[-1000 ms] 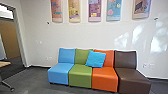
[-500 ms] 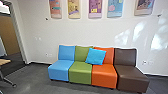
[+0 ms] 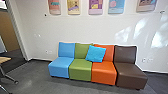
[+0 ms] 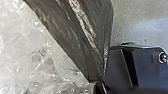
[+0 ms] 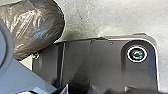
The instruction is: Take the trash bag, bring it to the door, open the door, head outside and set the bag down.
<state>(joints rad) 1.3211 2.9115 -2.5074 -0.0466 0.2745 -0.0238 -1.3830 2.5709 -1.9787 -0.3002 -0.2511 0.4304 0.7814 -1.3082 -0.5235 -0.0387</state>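
The dark, shiny trash bag (image 4: 75, 37) hangs in the left wrist view, narrowing to a gathered point. There my left gripper (image 4: 99, 86) is shut on it. In the right wrist view the rounded side of the bag (image 5: 37, 27) bulges beside the robot's dark plate; what my right gripper holds, if anything, I cannot tell. A doorway frame (image 3: 18, 32) stands at the far left of the head view, with a brown surface beyond it.
Four joined seats, blue (image 3: 60, 67), green, orange and brown, line the wall ahead, with a blue cushion (image 3: 95, 53) on them. A wheeled table (image 3: 4, 60) juts in at the left. Posters hang above, and grey carpet (image 3: 37, 77) lies in front.
The head view has tilted downward, so the seats and posters sit higher in it and more carpet and table leg show. The seats and cushion have not moved.
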